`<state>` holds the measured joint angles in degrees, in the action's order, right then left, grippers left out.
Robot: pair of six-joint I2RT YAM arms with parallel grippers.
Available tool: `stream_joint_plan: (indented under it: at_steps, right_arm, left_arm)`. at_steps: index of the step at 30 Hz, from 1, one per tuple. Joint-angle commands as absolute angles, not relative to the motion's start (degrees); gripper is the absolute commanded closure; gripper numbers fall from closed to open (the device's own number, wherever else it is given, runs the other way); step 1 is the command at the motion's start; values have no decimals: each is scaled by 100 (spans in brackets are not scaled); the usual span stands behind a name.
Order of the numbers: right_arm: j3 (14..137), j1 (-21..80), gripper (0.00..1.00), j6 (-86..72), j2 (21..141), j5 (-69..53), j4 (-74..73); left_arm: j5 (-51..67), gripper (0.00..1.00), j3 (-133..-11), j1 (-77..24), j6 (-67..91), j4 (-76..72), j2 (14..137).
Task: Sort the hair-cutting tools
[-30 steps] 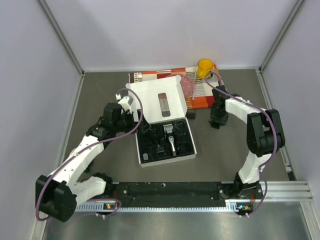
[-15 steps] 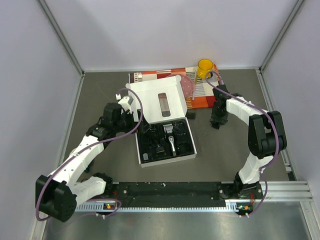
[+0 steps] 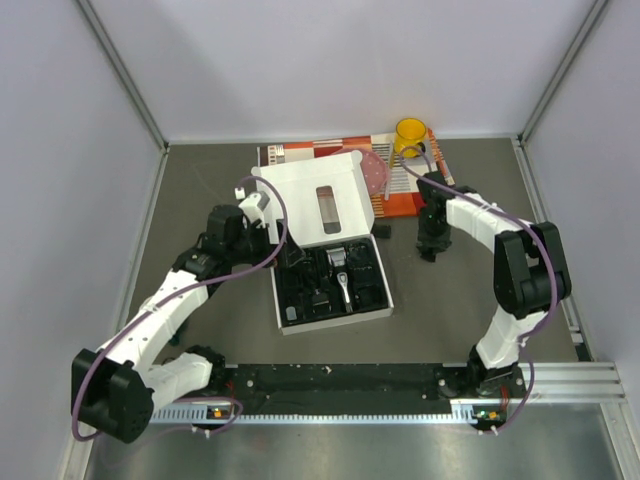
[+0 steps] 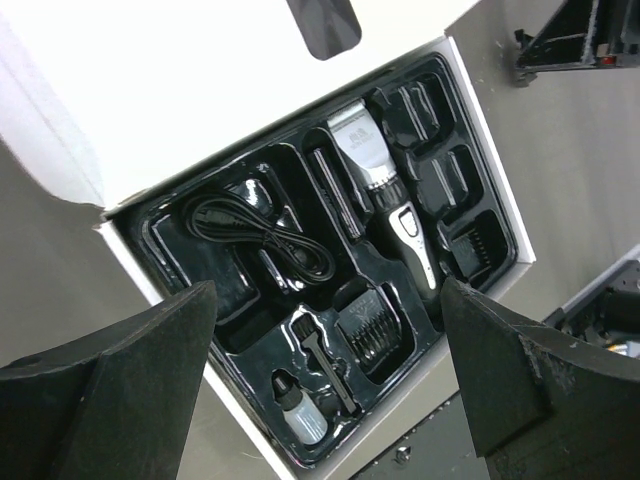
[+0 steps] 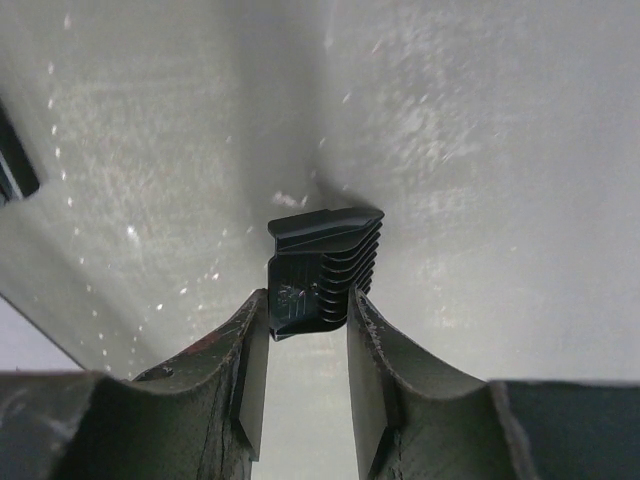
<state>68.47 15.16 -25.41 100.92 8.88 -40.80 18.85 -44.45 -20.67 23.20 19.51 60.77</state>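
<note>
Hair-cutting tools are, by my judgement, mostly sorted. The open white box (image 3: 283,322) already holds the clipper (image 4: 385,195) down its middle, the cord (image 4: 255,235) coiled in its left pocket, thin sticks (image 4: 335,190) beside the clipper, and a seated comb (image 4: 365,325) toward its near edge. Several pockets along the box's right side look only partly filled, so work seems to remain. One loose guard comb (image 5: 322,268) lies on the bench (image 3: 200,180) to the right of the box and well apart from it. The right fingers (image 5: 250,350) are clenched on it, one pad against each flank of its rear end, with the teeth pointing away from the wrist and its underside apparently resting on the bench. A small dark piece (image 3: 381,231) just beside the box's right edge is too small to identify. The left fingers (image 4: 130,370) stand released and spread wide, empty, hovering over the box's left side.
</note>
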Motion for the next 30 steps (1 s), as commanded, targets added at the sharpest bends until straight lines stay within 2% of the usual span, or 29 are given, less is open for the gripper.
stream_joint_plan:
  at_steps: [1,5,9,12,15,16,18,23,30]
  right_arm:
    - [6900,1907,85,-2408,9862,756,-4543]
    - [6505,2170,82,-2627,9669,590,-4614]
    - [6153,2460,76,-2935,9422,475,-4614]
    - [5907,2566,66,-3137,9176,457,-4570]
    - [5678,2558,47,-3199,8852,518,-4509]
    - [5591,2566,37,-3208,8746,553,-4439]
    - [5546,2566,33,-3217,8431,536,-4342]
    - [5599,2549,33,-3576,7911,782,-4228]
    - [5248,2094,44,-4095,7392,862,-4140]
  left_arm:
    - [2512,2,-4412,-2048,2259,1468,6187]
    - [3241,2,-4368,-2083,2276,1143,6231]
    - [3427,2,-4421,-2433,2329,897,6319]
    - [3445,2,-4552,-2784,2504,677,6486]
    - [3437,2,-4772,-3225,2733,475,6862]
    - [3419,2,-4833,-3330,2829,414,6951]
    - [3402,2,-5053,-3594,2935,256,7249]
    - [3463,4,-5562,-3866,3550,-386,7962]
    - [3393,12,-6222,-4324,4498,-1457,9173]
